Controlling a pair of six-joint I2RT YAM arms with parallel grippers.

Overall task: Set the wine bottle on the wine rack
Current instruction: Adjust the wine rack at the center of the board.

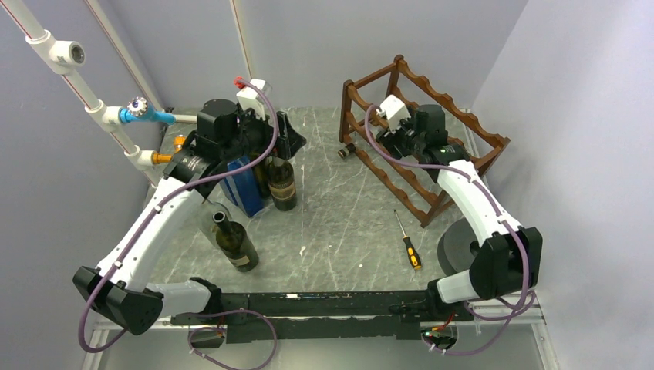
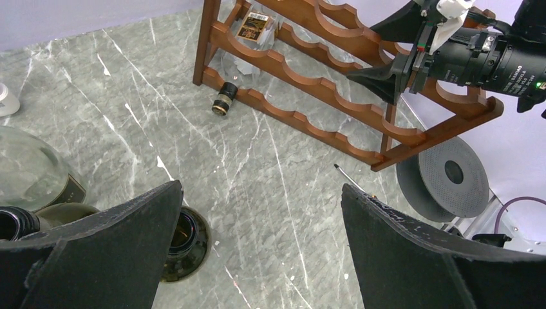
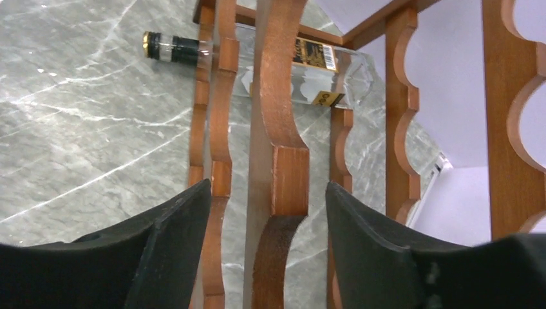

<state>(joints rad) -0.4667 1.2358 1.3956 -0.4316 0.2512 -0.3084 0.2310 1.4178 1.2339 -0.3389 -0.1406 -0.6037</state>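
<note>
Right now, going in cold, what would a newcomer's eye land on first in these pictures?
The dark reddish-brown wine rack at the far right of the table stands out, with a clear bottle lying low in its end slot, capped neck poking out toward the middle. The right hand hangs open over the rack's rails, holding nothing. At far left, the left hand gapes wide above a cluster of upright dark bottles.

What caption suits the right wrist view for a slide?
Open right gripper above the wine rack, a clear bottle lying on its scalloped rails.
</note>
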